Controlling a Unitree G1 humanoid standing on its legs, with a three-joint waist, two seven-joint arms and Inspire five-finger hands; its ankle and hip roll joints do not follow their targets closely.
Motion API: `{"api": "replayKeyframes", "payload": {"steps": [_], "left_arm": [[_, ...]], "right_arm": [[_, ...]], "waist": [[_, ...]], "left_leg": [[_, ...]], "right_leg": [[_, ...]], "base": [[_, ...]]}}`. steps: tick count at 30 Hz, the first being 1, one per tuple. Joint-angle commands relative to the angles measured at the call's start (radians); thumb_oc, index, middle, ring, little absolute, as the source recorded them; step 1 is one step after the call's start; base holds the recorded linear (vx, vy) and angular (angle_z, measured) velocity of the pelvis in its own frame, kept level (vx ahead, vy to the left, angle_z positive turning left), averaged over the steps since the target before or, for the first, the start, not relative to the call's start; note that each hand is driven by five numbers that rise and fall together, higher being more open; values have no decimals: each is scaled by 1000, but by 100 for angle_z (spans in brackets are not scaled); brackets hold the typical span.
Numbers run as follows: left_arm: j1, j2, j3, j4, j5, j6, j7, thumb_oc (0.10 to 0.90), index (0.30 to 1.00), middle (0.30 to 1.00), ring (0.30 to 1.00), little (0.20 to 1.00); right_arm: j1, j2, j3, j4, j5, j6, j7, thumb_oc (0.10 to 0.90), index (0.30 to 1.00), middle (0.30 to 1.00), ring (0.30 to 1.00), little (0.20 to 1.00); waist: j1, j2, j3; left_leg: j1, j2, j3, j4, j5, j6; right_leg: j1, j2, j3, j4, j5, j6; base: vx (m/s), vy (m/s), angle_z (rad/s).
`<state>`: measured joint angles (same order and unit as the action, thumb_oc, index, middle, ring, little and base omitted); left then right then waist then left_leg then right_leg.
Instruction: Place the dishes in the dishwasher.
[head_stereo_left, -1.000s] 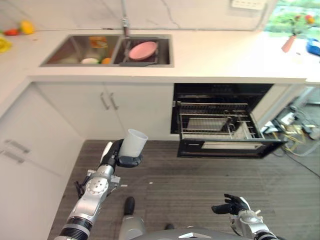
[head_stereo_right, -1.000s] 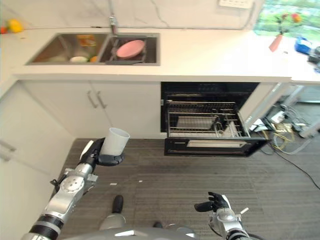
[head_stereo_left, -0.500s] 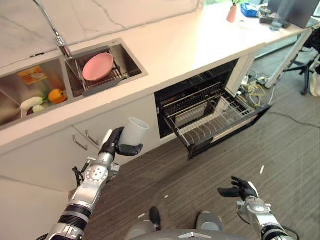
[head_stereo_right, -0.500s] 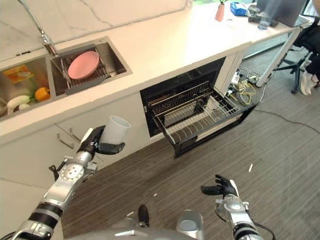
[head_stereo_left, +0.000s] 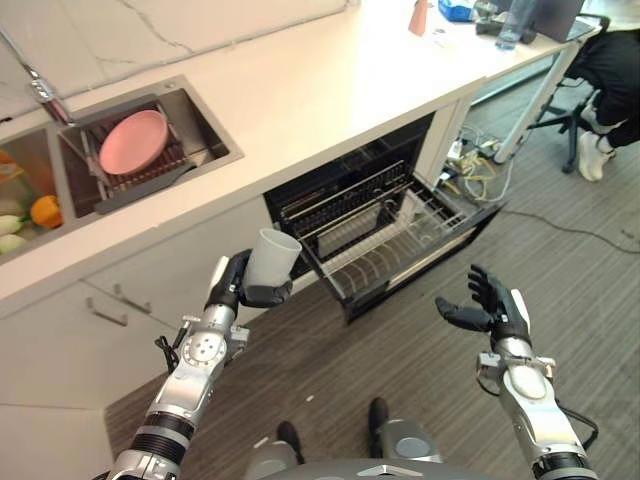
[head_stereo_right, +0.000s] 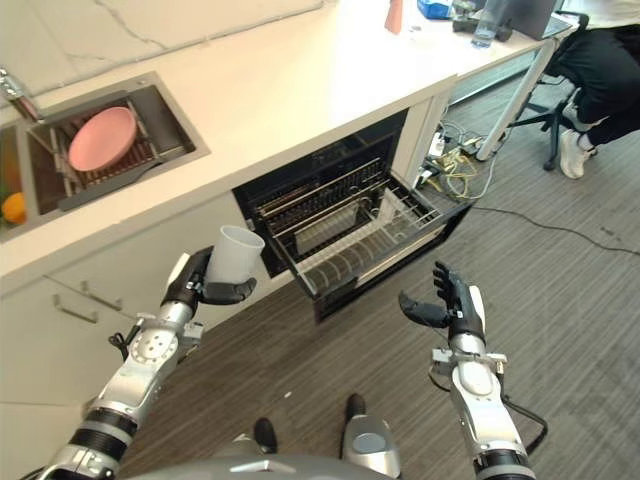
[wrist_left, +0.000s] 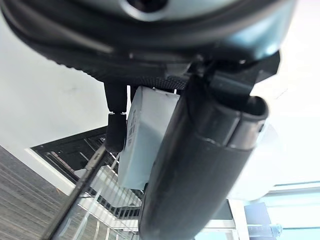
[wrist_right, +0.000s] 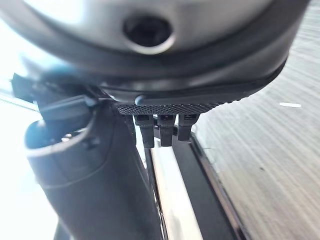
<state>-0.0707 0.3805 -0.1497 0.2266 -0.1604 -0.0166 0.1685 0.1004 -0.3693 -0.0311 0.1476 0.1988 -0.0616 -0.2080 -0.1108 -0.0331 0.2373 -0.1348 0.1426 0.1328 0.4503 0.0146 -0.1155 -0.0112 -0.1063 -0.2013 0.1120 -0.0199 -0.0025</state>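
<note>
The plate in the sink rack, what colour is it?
Pink. The plate shows best in the left eye view, resting in the sink rack.

White tabletop (head_stereo_left: 330, 80) runs along a marble-veined wall (head_stereo_left: 150, 25). White cabinet doors (head_stereo_left: 130, 290) with bar handles sit below it. Floor (head_stereo_left: 560, 260) is grey wood-look planks. Desk legs (head_stereo_left: 530, 95) and a tangle of cables (head_stereo_left: 480, 170) at the far end; a seated person's legs (head_stereo_left: 605, 60) by an office chair. Bright, even light.
</note>
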Motion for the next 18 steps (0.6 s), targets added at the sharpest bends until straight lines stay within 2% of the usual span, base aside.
{"api": "replayKeyframes", "payload": {"steps": [1,2,3,5,6,8,9,10,12,13,16,18], "left_arm": [[-85,-7,59,-106,-40,-147,71,400,300,300,300,300],[-88,-13,52,-96,-41,-147,70,400,300,300,300,300],[-89,-13,51,-95,-41,-147,70,400,300,300,300,300],[-89,-12,48,-97,-38,-151,62,400,300,300,300,300],[-93,-14,41,-92,-34,-151,60,400,300,300,300,300],[-93,-14,41,-92,-34,-151,60,400,300,300,300,300],[-109,-21,23,-75,-33,-149,52,400,300,300,300,300],[-119,-15,8,-69,-14,-146,39,400,300,300,300,300],[-124,-12,1,-66,-7,-145,32,400,300,300,300,300],[-134,-9,-8,-59,3,-143,31,400,300,300,300,300],[-144,-9,-15,-54,6,-144,34,400,300,300,300,300],[-200,-19,-54,-36,18,-146,66,400,300,300,300,300]], "right_arm": [[-68,-73,-54,-97,37,-134,-24,800,900,900,900,900],[-80,-70,-53,-114,88,-146,-11,800,900,900,900,900],[-79,-71,-53,-113,90,-146,-9,800,900,900,900,900],[-95,-66,-36,-126,134,-155,15,800,900,900,900,900],[-94,-64,-35,-138,158,-159,32,800,900,900,900,900],[-94,-64,-35,-138,158,-159,32,800,900,900,900,900],[-87,-57,-31,-155,200,-162,60,800,900,900,900,900],[-86,-44,-19,-178,247,-165,93,800,900,900,900,900],[-86,-38,-7,-186,264,-163,103,800,900,900,900,900],[-95,-21,19,-203,295,-159,125,800,900,900,900,900],[-98,-12,31,-212,317,-158,134,800,900,900,900,900],[-131,19,102,-221,377,-159,133,800,900,900,900,900]], "waist": [[-12,16,-32],[-7,17,-40],[-5,16,-41],[1,38,-50],[1,43,-53],[1,43,-53],[-10,62,-68],[-12,67,-88],[-11,65,-97],[-10,61,-106],[-4,55,-110],[2,42,-116]], "left_leg": [[34,39,-41,18,-47,-12],[16,70,-60,-101,-39,-22],[22,69,-58,-109,-37,-23],[44,84,-72,-270,-12,-33],[52,90,-76,-296,12,-46],[52,90,-76,-296,12,-46],[78,93,-58,-362,23,-57],[114,70,-43,-418,17,-52],[130,59,-31,-438,18,-51],[154,37,-10,-470,13,-39],[170,29,6,-486,14,-36],[180,20,30,-496,7,-23]], "right_leg": [[44,-18,36,-44,-51,91],[60,-39,45,-68,-51,115],[61,-40,46,-70,-52,116],[68,-36,51,-79,-58,135],[78,-44,53,-87,-59,143],[78,-44,53,-87,-59,143],[87,-54,47,-95,-54,156],[85,-70,48,-105,-36,170],[83,-80,49,-113,-27,177],[78,-92,62,-124,-13,188],[76,-103,68,-131,-5,195],[63,-120,74,-141,15,208]], "base": [[187,177,-18],[160,158,-12],[161,184,-9],[114,143,-23],[83,105,-29],[70,96,-22],[189,259,-33],[217,306,-28],[92,156,-1],[37,99,-6],[40,87,-12],[12,63,-12]]}}
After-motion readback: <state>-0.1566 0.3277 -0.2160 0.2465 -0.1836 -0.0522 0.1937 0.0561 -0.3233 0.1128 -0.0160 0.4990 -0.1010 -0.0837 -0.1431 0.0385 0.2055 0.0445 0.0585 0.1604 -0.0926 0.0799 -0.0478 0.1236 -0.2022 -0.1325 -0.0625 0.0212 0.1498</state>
